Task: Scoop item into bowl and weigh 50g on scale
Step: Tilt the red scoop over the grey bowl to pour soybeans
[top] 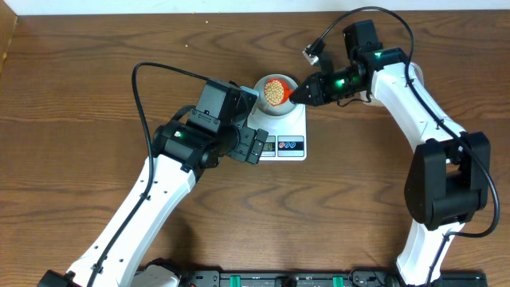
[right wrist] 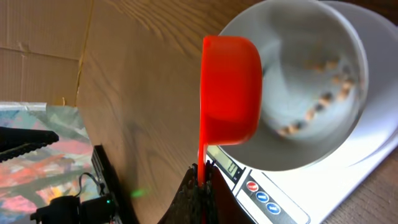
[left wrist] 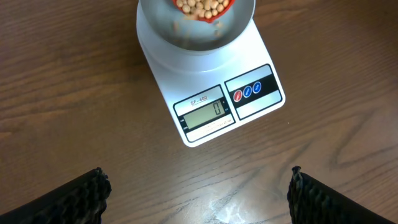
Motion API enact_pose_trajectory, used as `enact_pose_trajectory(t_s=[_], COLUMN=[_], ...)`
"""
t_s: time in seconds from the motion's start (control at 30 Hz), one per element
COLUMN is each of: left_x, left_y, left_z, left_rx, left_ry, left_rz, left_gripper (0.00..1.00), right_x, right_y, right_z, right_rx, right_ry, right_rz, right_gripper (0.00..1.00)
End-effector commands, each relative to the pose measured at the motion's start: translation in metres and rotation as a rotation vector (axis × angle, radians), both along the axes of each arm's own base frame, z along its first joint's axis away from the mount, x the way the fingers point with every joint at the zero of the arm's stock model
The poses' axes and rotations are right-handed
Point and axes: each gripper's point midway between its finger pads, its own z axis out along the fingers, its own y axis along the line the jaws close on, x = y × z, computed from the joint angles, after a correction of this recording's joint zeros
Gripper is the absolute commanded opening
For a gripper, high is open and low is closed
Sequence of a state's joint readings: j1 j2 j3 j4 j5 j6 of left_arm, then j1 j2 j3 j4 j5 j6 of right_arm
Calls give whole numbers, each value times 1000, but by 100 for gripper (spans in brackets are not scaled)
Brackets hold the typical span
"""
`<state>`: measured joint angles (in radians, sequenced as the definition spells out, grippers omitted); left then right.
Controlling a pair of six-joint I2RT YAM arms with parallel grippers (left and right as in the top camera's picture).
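Observation:
The white scale (top: 292,127) lies mid-table, its display (left wrist: 207,113) reading 0. On it stands the pale bowl (top: 260,102), with a few tan beads (right wrist: 314,109) on its bottom. My right gripper (top: 301,93) is shut on the thin handle of a red scoop (right wrist: 231,87). It holds the scoop over the bowl, filled with beads (top: 276,89). In the left wrist view the bowl (left wrist: 193,40) and the loaded scoop (left wrist: 202,7) sit at the top edge. Beside the scale's front left, my left gripper (top: 253,146) stands open over bare wood, nothing between its fingers (left wrist: 81,199).
A black cable (top: 139,96) loops from the left arm over the wood. Another cable (top: 319,44) hangs by the right wrist. Cardboard (right wrist: 37,37) and a black device (right wrist: 74,205) lie beyond the table edge. A black rail (top: 279,279) runs along the table's front edge.

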<state>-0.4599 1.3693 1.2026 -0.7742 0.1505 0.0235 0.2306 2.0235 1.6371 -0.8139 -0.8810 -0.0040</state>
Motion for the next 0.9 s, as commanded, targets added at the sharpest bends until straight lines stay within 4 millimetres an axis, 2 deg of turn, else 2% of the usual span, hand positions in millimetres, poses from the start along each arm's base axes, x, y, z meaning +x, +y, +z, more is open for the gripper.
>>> enact_pose_trajectory(t_s=[0.0,0.87], left_x=[0,0], left_y=[3,3], left_z=[-4,-4], left_rx=[12,12], left_ry=[5,5], left_rz=[9,9], left_gripper=[93,93], right_x=[5,11], right_y=[4,-2], right_z=[29,21], right_rx=[25,-33], right_ry=[-76,-101], right_rz=[6,-17], right_gripper=[1,1])
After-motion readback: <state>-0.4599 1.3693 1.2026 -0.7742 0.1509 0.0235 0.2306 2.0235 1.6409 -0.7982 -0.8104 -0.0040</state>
